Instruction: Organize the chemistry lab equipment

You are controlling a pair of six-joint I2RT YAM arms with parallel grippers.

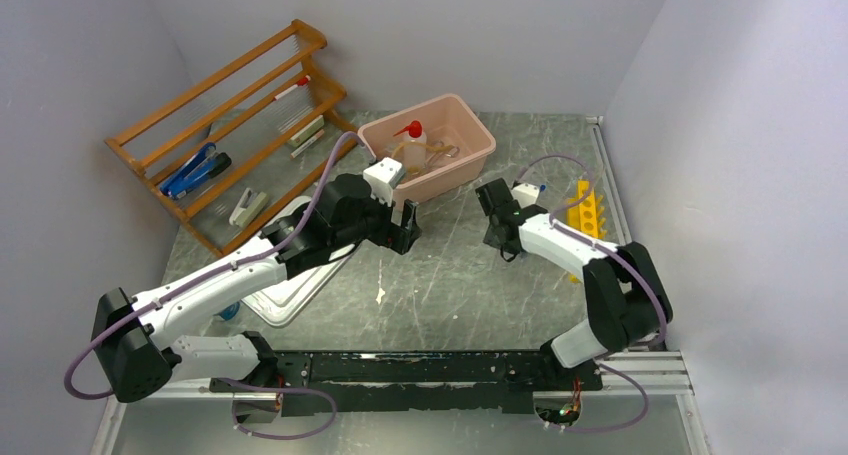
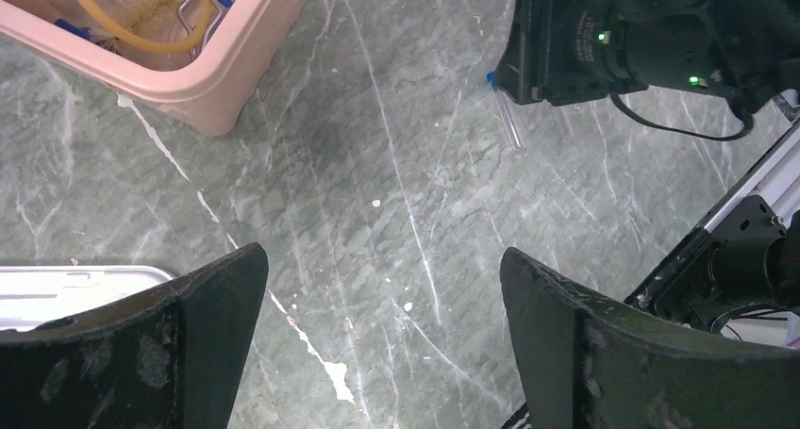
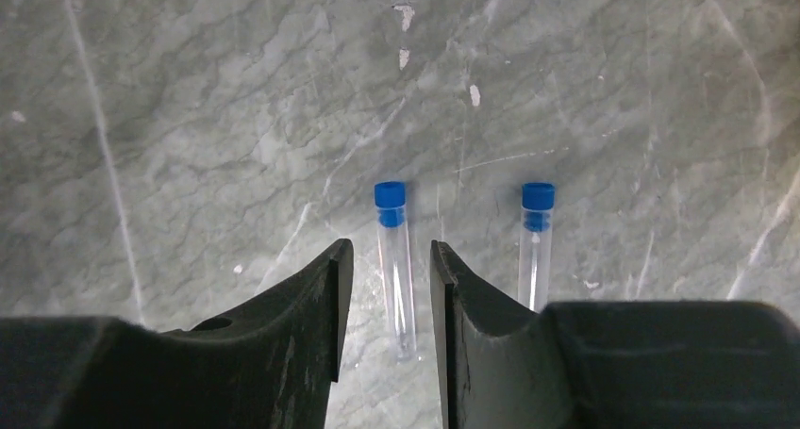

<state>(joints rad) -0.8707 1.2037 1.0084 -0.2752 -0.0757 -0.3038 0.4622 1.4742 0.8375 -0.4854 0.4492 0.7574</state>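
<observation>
Tube (image 3: 395,271), clear, blue-capped, lies inside narrowly parted right pincer (image 3: 390,250); left pincer (image 2: 382,259) spread

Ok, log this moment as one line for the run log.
left gripper: open, empty | right gripper: open, straddling blue-capped tube lying flat, not yet clamped | second tube: alongside, outside the jaws

white arms (image 1: 200,285), purple cables (image 1: 68,370), scuffed black left hand (image 2: 379,255)

The right claw (image 3: 390,252) hides the lower end of one blue-capped tube (image 3: 536,245)
</observation>
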